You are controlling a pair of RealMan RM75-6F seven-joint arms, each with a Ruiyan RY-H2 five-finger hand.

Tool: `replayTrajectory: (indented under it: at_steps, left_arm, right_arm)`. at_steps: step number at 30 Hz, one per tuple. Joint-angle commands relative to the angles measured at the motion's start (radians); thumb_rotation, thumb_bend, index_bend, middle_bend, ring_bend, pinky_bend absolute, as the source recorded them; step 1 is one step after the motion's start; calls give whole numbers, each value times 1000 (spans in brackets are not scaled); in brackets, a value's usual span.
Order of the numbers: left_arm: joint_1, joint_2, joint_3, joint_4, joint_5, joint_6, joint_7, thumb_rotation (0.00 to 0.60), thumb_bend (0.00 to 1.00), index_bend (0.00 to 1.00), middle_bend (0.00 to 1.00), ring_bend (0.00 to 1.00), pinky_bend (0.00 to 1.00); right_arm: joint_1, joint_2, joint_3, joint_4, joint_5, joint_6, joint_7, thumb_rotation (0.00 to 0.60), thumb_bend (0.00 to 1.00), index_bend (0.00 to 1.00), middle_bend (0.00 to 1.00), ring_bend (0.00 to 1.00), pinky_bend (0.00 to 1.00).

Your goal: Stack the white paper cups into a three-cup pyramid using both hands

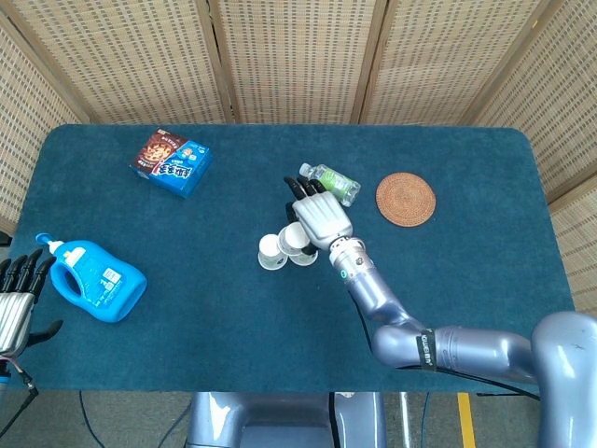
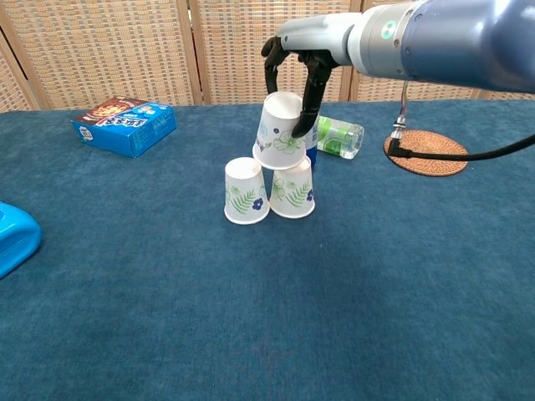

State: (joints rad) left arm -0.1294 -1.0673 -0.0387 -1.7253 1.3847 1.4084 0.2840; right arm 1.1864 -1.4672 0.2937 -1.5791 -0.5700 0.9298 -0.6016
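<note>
Woven screens back a blue cloth table [image 1: 448, 308], and places below are taken from the two base cups standing upside down side by side near its middle. Seen from the head camera, the left base cup [image 1: 271, 252] and the right base cup [image 1: 304, 256] touch or nearly touch; the right hand [image 1: 320, 217] reaches in from the front right, holding the third cup [image 1: 293, 240] over the pair, above the seam but biased toward the right cup. A plastic bottle [image 1: 334, 183] lies just behind the hand and a woven coaster [image 1: 406, 199] further right. Far to the left, at the table's edge past a blue detergent bottle [image 1: 93, 278], the left hand [image 1: 19, 299] hangs idle with fingers apart, well away from the cups.

From the chest camera the third cup is tilted, rim leaning left and resting on or just above the right base cup, fingers [image 2: 306, 104] clamped around its wall. Levelling it and shifting slightly left looks like what remains. Open cloth lies in front; a snack box [image 2: 124, 125] sits well behind to the left.
</note>
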Motion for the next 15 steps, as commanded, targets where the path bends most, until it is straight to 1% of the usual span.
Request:
replayTrajectory:
  at_steps: [1, 12, 15]
  left_arm:
    - [-1, 0, 0, 1, -2, -2, -1, 600, 220, 67, 0, 0, 0]
    - [-4, 4, 0, 1, -16, -18, -10, 600, 219, 67, 0, 0, 0]
    - [-4, 6, 2, -1, -12, -19, -14, 600, 219, 67, 0, 0, 0]
  right_arm:
    - [6, -8, -3, 12, 7, -6, -1, 600, 212, 515, 26, 0, 148]
    - [23, -41, -14, 65, 14, -24, 8, 600, 213, 514, 20, 0, 148]
    - [23, -42, -16, 71, 16, -25, 9, 600, 213, 499, 8, 0, 147]
